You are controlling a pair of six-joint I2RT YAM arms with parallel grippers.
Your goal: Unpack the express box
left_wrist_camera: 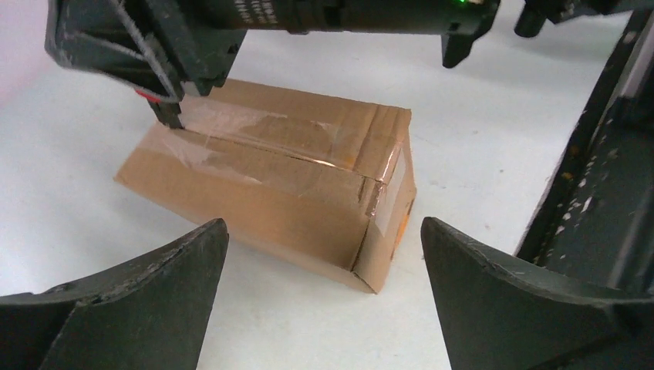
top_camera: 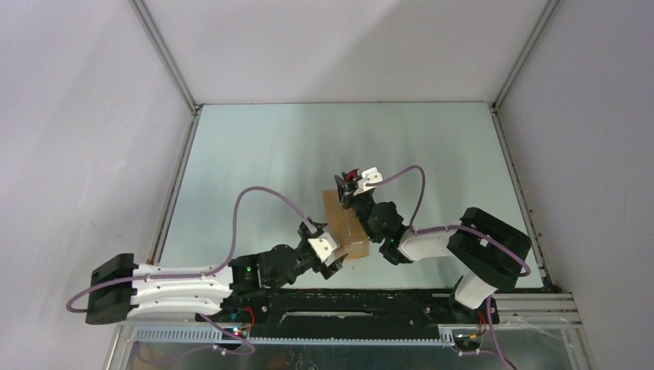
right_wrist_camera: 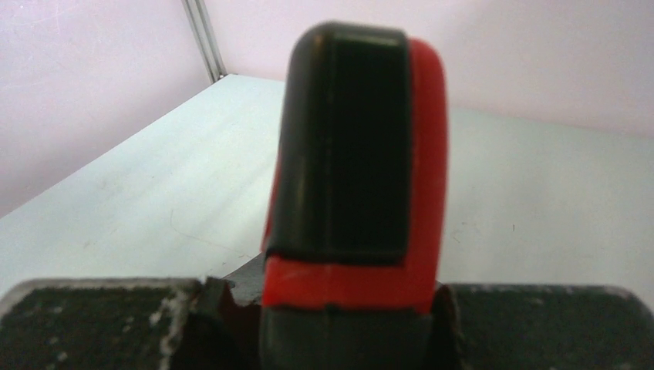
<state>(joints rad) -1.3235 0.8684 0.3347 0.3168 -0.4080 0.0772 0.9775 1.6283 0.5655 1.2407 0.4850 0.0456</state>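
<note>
- On the worktop (top_camera: 254,154), the express box (left_wrist_camera: 293,177) runs near-right to far-left.
- Left end effector (left_wrist_camera: 324,231), apart, faces its near end.
- Right end effector (top_camera: 352,185), at the far end, clamps a utility knife (right_wrist_camera: 351,154).

Wide-spread left fingers (left_wrist_camera: 139,308) frame the taped express box (left_wrist_camera: 285,177).

From above, both arms cover parts of the express box (top_camera: 345,220). The utility knife (right_wrist_camera: 351,154) looks blurred in the right wrist view, its lower end cut off. The fingers of the left pincer (left_wrist_camera: 324,231) run off their view's bottom edge.
</note>
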